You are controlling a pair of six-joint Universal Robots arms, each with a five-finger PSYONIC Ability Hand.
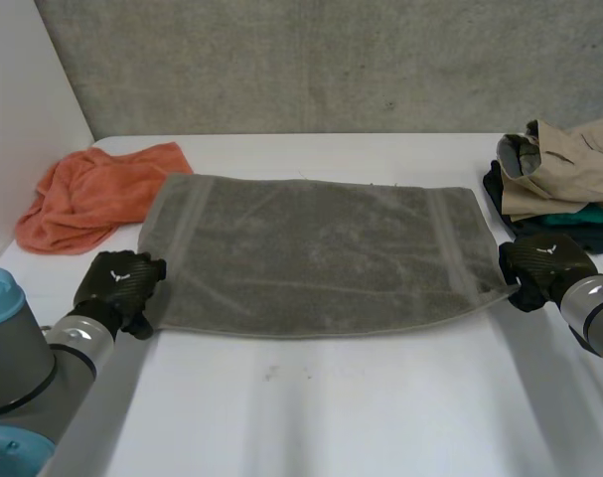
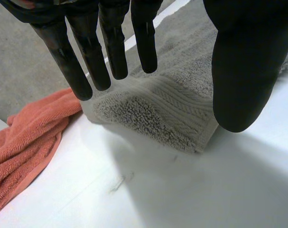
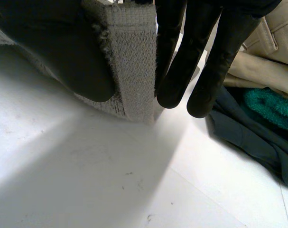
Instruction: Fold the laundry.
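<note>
Left robot hand (image 1: 117, 281) & right robot hand (image 1: 544, 263) are black w/ woven-look backs (sm. white mark ea.); arms (image 1: 80, 341) grey, caps (image 1: 1, 288) light-blue.

The white desk (image 1: 311, 397) runs under my left hand (image 1: 117, 283) and my right hand (image 1: 539, 266) and on ahead of them, matte, with a few small dark marks (image 1: 271, 373) between the two, nearer to me. Well beyond my fingertips it meets a rough grey concrete wall (image 1: 331, 60). Out past my left hand a plain white wall (image 1: 23, 119) closes that side. The light is soft and diffuse.
</note>
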